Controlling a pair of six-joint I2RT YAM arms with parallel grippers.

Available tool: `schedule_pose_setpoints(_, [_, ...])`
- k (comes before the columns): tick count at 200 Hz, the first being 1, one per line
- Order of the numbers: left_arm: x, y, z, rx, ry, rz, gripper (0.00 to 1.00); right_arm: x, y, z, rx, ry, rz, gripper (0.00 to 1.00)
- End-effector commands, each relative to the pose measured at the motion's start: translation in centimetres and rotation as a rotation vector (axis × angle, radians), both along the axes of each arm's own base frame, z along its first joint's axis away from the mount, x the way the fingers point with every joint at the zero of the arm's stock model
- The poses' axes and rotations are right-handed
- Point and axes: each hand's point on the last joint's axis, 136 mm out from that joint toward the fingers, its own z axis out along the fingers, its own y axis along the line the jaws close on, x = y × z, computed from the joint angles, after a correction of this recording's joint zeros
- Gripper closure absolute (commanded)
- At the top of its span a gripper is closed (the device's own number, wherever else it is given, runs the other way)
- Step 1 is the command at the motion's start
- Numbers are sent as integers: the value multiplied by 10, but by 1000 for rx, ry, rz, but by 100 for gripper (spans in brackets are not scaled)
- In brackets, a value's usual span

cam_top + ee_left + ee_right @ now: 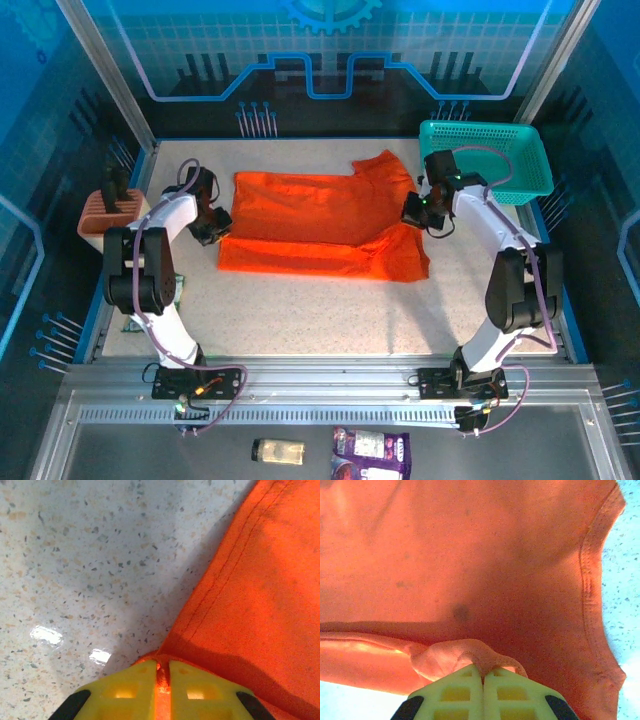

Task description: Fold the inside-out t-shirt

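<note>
The inside-out t-shirt (320, 225), bright orange, lies partly folded across the middle of the table, with one sleeve sticking out toward the far right. My left gripper (213, 225) is at its left edge. In the left wrist view a thin strip of the shirt's corner (163, 680) sits in the narrow slit between the yellow fingers (135, 690), and the seamed hem (230, 565) runs away up to the right. My right gripper (415, 210) is at the shirt's right side. Its fingers (510, 692) are shut on a bunched fold of cloth (465, 655), over the orange fabric (470, 555).
A teal mesh basket (490, 160) stands at the far right corner, just behind the right arm. A brown rack (105, 215) sits off the table's left edge. A small jar (278, 452) and a purple packet (370, 455) lie in front of the arm bases. Speckled tabletop (320, 320) lies near the shirt.
</note>
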Motion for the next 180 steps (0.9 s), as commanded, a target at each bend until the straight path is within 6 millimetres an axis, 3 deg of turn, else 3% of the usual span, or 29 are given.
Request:
schedule_pose_setpoints(1, [5, 6, 4, 14, -3, -7, 80, 15, -8, 0, -28, -28, -4, 94])
schedule_pose_setpoints(40, [7, 5, 19, 12, -51, -4, 71, 37, 1, 11, -3, -105, 44, 74])
schedule_pose_setpoints(49, [7, 5, 24, 10, -60, -7, 70, 39, 3, 13, -1, -114, 59, 73])
schedule_pose_setpoints(63, [5, 4, 31, 8, -77, -8, 70, 42, 6, 13, 7, -127, 87, 81])
schedule_pose_setpoints(77, [4, 1, 38, -3, -97, -14, 70, 39, 6, 11, 3, -113, 93, 79])
schedule_pose_setpoints(103, [-2, -11, 45, -43, -116, -37, 70, 18, 0, -2, -41, -46, 87, 72])
schedule_pose_setpoints(124, [-12, -30, 41, -87, -100, -63, 72, -9, -5, -23, -48, 50, 93, 69])
schedule_pose_setpoints(149, [-26, -54, 24, -125, -53, -95, 75, -33, -11, -51, -65, 148, 103, 64])
schedule_pose_setpoints(180, [-44, -71, -2, -136, 21, -123, 78, -43, -29, -76, -138, 212, 86, 64])
